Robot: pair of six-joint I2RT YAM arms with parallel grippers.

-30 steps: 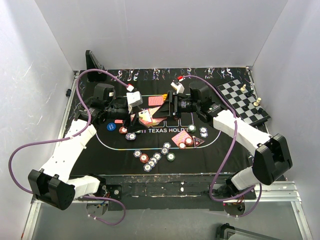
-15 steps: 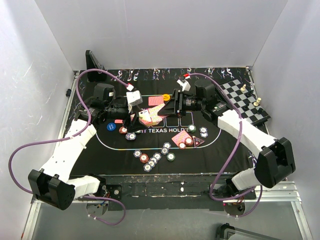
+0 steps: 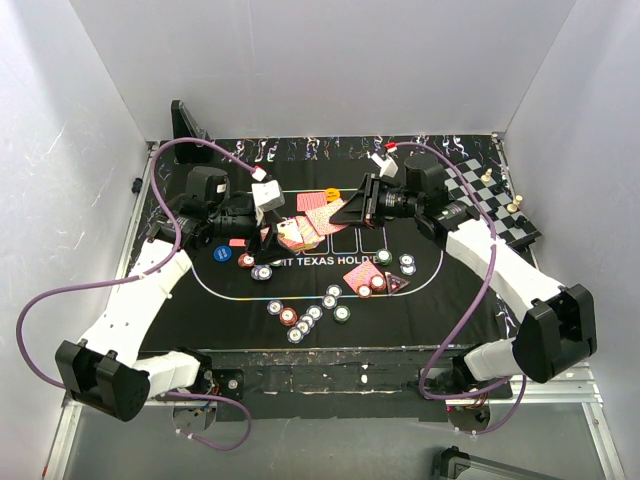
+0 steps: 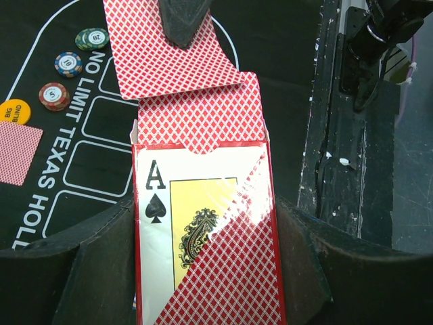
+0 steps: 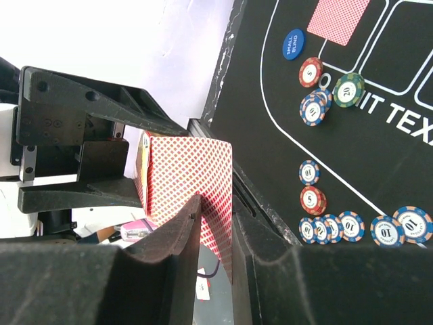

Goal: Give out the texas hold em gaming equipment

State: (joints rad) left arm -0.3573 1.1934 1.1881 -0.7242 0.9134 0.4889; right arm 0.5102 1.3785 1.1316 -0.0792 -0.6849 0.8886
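Sliding back to the right, my right pincer [image 3: 347, 212] has drawn away from the card box [image 4: 210, 284], closing on one red-backed playing card [image 5: 196, 169] just past its open flap. My left pincer [image 4: 204, 217] squeezes the box above the black mat [image 3: 440, 300], near the poker chips [image 3: 300, 322].

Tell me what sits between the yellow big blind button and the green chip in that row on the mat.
Two chips, seen in the left wrist view: a red chip beside the yellow button, then a blue chip before the green chip.
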